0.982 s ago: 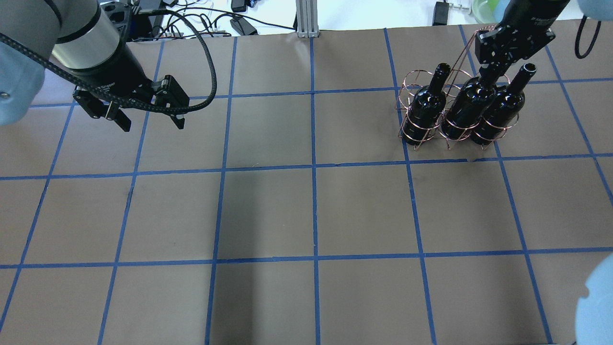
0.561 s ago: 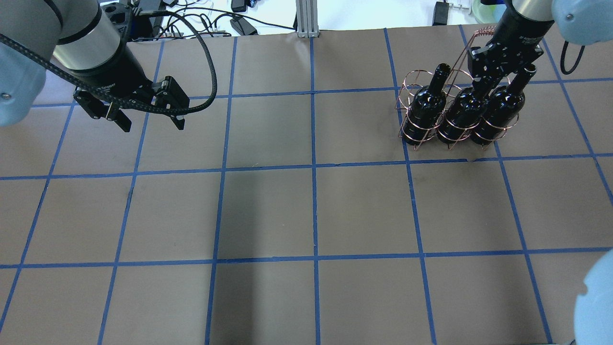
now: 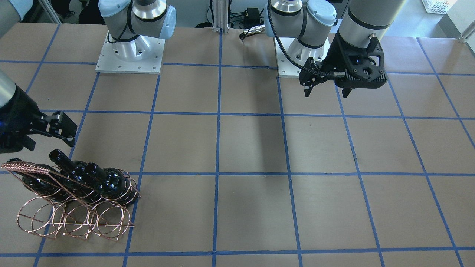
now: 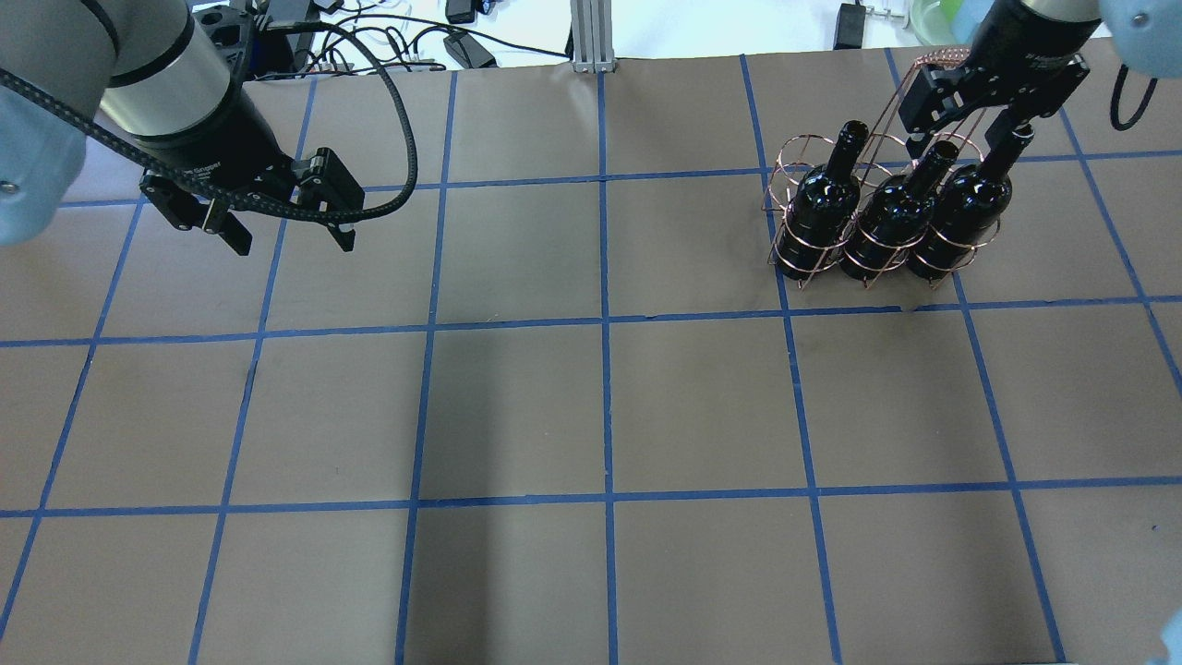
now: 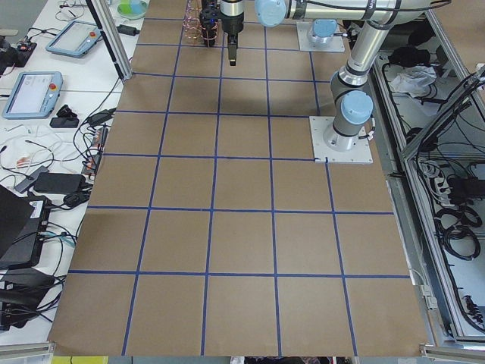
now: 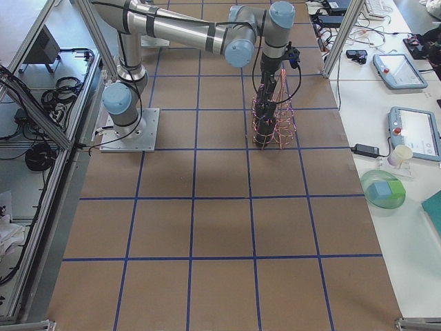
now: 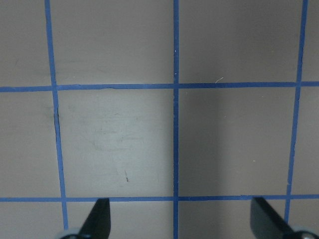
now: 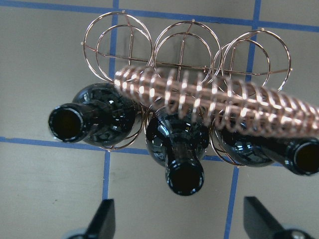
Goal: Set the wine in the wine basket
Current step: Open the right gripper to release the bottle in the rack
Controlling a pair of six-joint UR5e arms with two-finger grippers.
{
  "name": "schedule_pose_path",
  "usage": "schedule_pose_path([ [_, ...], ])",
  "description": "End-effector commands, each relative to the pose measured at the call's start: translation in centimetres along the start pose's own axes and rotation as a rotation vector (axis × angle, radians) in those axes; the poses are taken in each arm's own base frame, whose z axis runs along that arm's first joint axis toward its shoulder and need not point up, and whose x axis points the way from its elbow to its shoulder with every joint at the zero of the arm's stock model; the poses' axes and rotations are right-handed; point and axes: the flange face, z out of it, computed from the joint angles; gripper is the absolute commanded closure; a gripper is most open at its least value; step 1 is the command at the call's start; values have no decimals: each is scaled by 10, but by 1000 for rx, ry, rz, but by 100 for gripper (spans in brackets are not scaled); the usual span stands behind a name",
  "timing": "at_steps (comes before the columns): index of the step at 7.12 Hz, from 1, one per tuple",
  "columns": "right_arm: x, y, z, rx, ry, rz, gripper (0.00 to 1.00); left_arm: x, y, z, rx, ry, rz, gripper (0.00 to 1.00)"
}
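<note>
The copper wire wine basket stands at the far right of the table. Three near-black wine bottles stand in its front row: left, middle and right. My right gripper is open and hovers just above the middle bottle's neck, touching nothing. In the right wrist view its fingertips flank the middle bottle's mouth, under the braided handle. My left gripper is open and empty over bare table at the far left; it also shows in the front-facing view.
The basket's back row of loops holds nothing. Cables and gear lie beyond the table's far edge. The arm bases stand at the robot's side of the table. The table is brown with a blue tape grid.
The right gripper lowered the middle bottle into the basket, then opened and drew up off its neck. The left arm has not moved.
</note>
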Motion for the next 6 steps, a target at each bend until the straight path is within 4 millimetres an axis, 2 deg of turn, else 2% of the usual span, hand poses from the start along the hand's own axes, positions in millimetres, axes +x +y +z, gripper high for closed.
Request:
schedule_pose_path([
  [1,-29,61,-76,44,8,11,0,0,0,0,0,-1,1,0],
  [2,-57,81,-96,57,24,43,0,0,0,0,1,-1,-1,0],
  [3,-95,92,-104,66,28,81,0,-1,-1,-2,9,-1,-1,0],
  [4,-125,93,-99,64,41,103,0,1,-4,-5,38,6,-5,0],
  [5,-136,78,-86,70,44,79,0,1,-3,-6,41,9,-7,0],
  [6,-135,63,-83,106,74,76,0,1,-2,-8,46,11,-5,0],
])
